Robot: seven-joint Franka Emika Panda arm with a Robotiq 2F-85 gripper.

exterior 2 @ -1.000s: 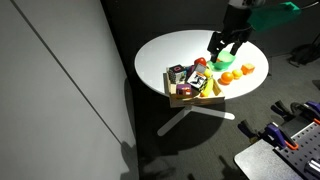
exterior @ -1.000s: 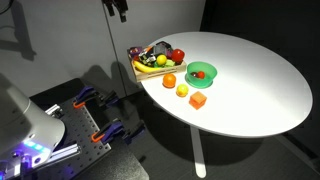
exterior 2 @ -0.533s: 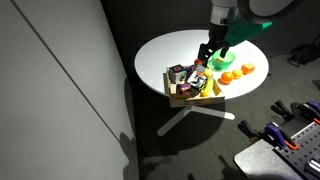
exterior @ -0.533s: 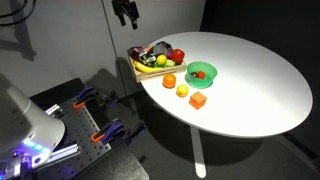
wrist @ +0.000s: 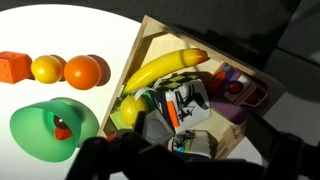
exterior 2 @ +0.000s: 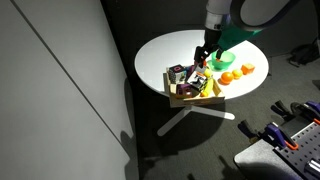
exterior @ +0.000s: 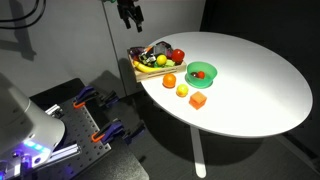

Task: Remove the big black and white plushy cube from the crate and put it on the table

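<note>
The crate [exterior: 141, 67] [exterior 2: 196, 98] sits at the edge of the round white table [exterior: 250, 80] [exterior 2: 165, 50], filled with toys. The big black and white plushy cube [exterior 2: 178, 73] lies around the middle of the crate. In the wrist view it shows as a black and white shape [wrist: 187, 103] next to a banana [wrist: 165, 68], inside the crate's wooden wall [wrist: 215, 62]. My gripper [exterior: 130, 13] [exterior 2: 205, 57] [wrist: 195, 165] hangs above the crate. It is open and empty, not touching anything.
A green bowl [exterior: 201, 71] [exterior 2: 226, 61] [wrist: 45, 128] stands next to the crate. An orange [exterior: 169, 81] [wrist: 82, 71], a lemon [exterior: 182, 90] [wrist: 46, 68] and an orange block [exterior: 198, 100] [wrist: 14, 66] lie beside it. A clamp rack [exterior: 95, 115] stands beside the table.
My gripper has moved sideways toward the crate and now hangs over it. The objects have not moved.
</note>
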